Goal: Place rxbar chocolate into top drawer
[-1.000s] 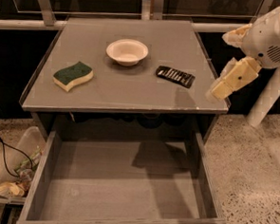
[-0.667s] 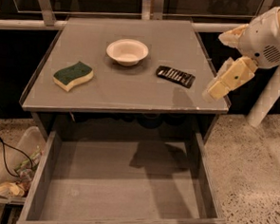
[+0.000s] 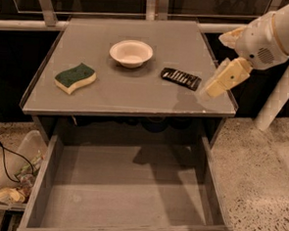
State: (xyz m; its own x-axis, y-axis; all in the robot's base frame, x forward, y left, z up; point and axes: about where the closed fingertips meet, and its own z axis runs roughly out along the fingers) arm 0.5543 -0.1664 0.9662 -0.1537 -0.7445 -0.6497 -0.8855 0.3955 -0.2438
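Note:
The rxbar chocolate point(image 3: 181, 78), a small black wrapper with pale stripes, lies flat on the grey table top, right of centre. The top drawer point(image 3: 130, 185) is pulled out wide below the table and holds nothing. My gripper point(image 3: 216, 87) hangs from the white arm at the upper right, over the table's right edge, just right of the bar and apart from it. It holds nothing.
A white bowl point(image 3: 131, 53) stands at the table's middle back. A green-and-yellow sponge point(image 3: 75, 77) lies at the left. A clear bin with rubbish point(image 3: 15, 178) and a black cable sit on the floor at the left. A white leg point(image 3: 281, 91) stands at the right.
The gripper has moved a little to the left, closer to the bar. Nothing on the table has moved.

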